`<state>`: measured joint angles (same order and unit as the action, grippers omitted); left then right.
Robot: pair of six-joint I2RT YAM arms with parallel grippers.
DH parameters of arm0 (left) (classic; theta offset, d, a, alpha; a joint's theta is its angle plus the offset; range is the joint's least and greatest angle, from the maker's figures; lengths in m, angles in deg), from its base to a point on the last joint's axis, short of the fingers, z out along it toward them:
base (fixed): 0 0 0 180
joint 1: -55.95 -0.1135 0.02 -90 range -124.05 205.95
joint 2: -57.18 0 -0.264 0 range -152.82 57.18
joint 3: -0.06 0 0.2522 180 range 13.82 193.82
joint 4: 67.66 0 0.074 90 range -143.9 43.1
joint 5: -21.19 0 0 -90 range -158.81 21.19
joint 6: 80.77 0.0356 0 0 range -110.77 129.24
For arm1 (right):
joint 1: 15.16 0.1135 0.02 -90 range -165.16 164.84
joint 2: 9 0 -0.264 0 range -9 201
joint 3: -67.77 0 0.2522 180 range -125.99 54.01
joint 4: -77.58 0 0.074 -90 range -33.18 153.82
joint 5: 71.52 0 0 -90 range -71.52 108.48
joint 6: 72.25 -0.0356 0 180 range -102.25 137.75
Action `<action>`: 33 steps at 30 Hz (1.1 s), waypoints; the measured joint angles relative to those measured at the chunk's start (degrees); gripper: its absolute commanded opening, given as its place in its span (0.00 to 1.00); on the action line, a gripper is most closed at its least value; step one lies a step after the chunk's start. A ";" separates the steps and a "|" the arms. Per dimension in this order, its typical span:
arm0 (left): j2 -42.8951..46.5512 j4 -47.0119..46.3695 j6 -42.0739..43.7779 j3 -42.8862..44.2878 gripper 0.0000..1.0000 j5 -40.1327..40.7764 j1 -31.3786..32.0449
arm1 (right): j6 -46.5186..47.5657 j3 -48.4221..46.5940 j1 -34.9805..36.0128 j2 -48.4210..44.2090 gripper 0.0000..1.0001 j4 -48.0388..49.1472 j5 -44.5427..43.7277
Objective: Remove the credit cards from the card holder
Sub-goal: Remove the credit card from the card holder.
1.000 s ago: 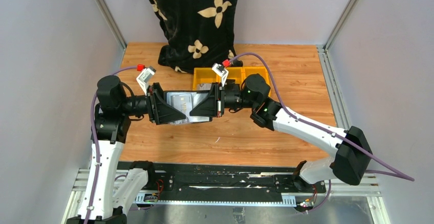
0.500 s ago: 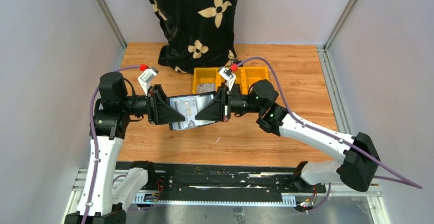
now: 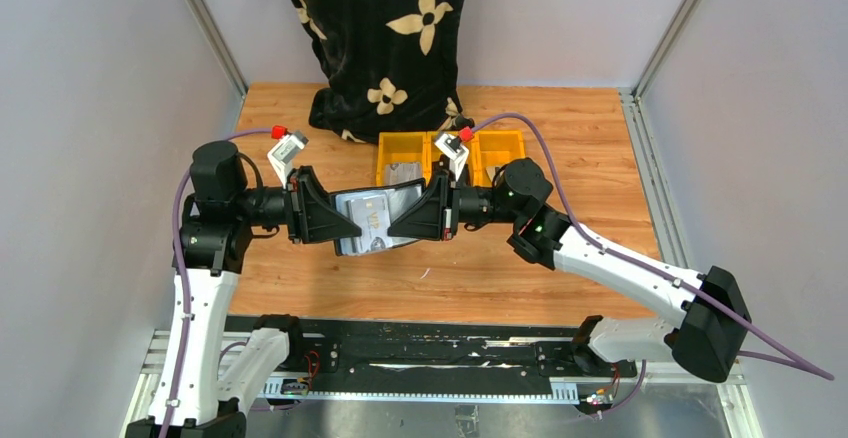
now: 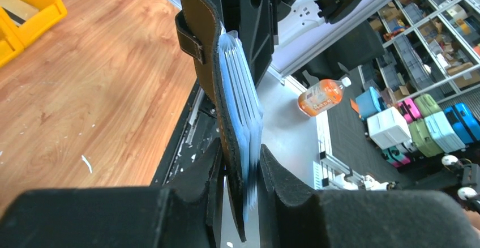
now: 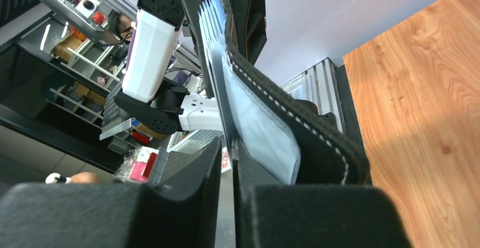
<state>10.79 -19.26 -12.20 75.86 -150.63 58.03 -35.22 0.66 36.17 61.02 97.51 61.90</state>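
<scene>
The card holder (image 3: 390, 198) is held in the air between both grippers, open, with its grey-blue inside up. A pale credit card (image 3: 366, 214) lies on that inside. My left gripper (image 3: 338, 223) is shut on the holder's left edge. In the left wrist view the gripper (image 4: 240, 174) pinches the black cover (image 4: 199, 38) and its blue sleeves. My right gripper (image 3: 402, 224) is at the holder's right edge. In the right wrist view the gripper (image 5: 228, 163) is shut on a thin card edge (image 5: 219, 98), beside the stitched black cover (image 5: 308, 132).
Yellow bins (image 3: 400, 148) stand on the wooden table behind the grippers, one holding a pale card (image 3: 402, 171). A black cloth with cream flowers (image 3: 380, 38) hangs at the back. Grey walls close in both sides.
My right arm has drawn back to the right, and its gripper has moved a little right and down. The holder has tilted and sunk slightly. My left gripper has barely moved.
</scene>
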 measured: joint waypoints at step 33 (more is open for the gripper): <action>3.15 -2.80 -2.54 -1.16 0.46 0.20 -0.07 | -3.28 -5.51 2.40 6.95 0.00 4.52 -0.22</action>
<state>13.94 -22.06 -14.73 74.70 -150.43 57.97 -38.50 -4.84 38.58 67.97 102.04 61.68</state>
